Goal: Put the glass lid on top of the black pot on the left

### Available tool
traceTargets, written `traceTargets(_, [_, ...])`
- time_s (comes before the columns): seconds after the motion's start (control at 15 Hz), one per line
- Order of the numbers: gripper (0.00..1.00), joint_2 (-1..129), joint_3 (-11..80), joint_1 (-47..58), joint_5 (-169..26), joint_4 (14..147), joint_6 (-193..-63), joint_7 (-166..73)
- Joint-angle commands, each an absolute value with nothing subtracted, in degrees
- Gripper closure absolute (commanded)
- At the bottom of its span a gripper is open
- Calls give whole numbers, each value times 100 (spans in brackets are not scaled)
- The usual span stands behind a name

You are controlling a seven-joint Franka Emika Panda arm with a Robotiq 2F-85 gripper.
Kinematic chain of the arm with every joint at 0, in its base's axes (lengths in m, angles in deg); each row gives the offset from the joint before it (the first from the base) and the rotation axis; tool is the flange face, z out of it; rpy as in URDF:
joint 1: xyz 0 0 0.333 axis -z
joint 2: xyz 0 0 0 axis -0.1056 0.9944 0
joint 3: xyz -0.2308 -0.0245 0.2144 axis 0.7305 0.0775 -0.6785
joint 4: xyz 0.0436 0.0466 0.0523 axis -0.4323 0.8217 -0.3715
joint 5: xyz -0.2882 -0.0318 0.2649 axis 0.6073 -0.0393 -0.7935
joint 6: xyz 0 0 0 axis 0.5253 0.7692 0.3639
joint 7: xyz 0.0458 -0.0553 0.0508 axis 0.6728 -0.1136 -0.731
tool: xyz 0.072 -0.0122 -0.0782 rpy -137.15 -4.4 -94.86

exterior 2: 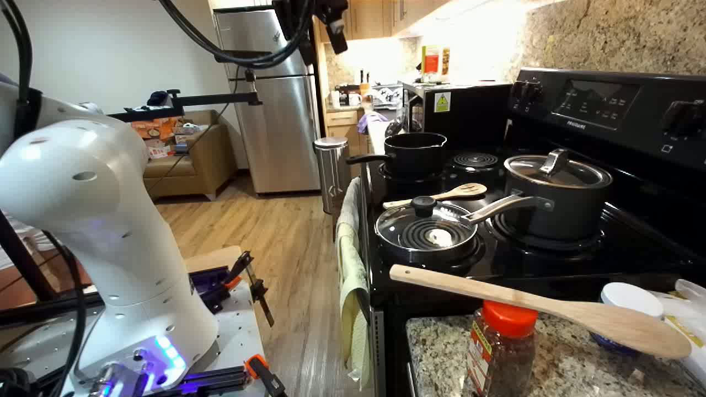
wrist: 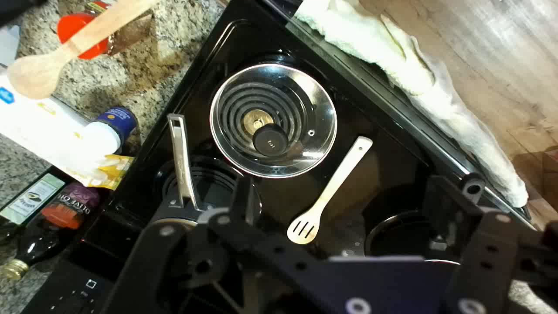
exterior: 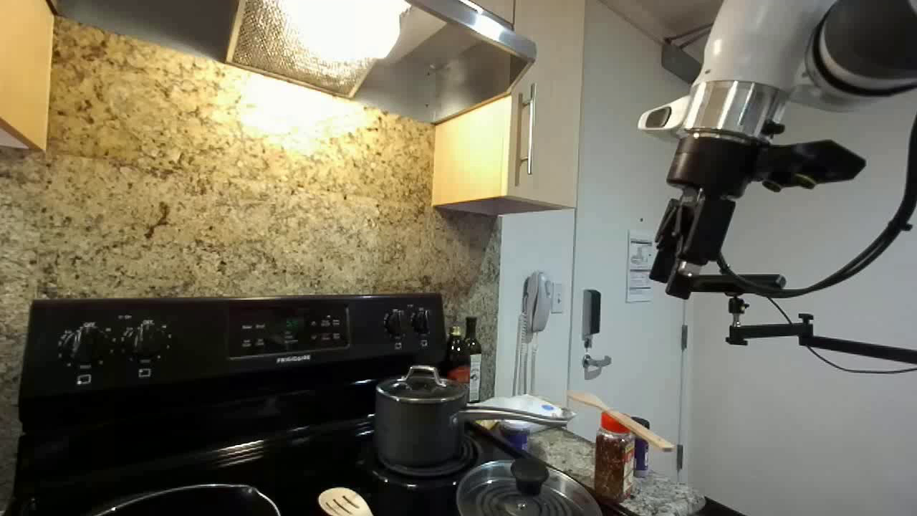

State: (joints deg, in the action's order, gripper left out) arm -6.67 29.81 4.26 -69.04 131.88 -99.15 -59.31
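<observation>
The glass lid [exterior: 494,494] with a black knob lies over the front right burner; it also shows in an exterior view [exterior 2: 408,226] and the wrist view [wrist: 301,115]. The black pot, with a long handle and no lid, stands on the front left burner [exterior 2: 413,160]. Only its rim shows in an exterior view [exterior: 215,487]. In the wrist view the black pot [wrist: 396,237] is partly hidden behind a finger. My gripper [exterior: 668,279] is high above the stove, apart from everything, its fingers spread and empty [wrist: 348,192]. It also shows in an exterior view [exterior 2: 322,52].
A grey pot [exterior 2: 557,204] with its own lid stands on the rear right burner, handle toward the glass lid. A slotted wooden spoon [wrist: 327,192] lies between lid and black pot. A wooden spoon [exterior 2: 529,300] rests on a red-capped jar [exterior 2: 502,353]. A range hood [exterior: 458,64] hangs above.
</observation>
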Motion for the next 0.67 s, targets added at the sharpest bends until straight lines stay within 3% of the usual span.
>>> traceTargets(0.0, [0, -661, 3012, 374, -6871, 13176, -9902, -5896])
traceTargets(0.33, [0, -661, 3012, 374, -6871, 13176, -9902, -5896])
traceTargets(0.6, [0, 283, 2951, 716, -6916, 12854, -10207, -5195])
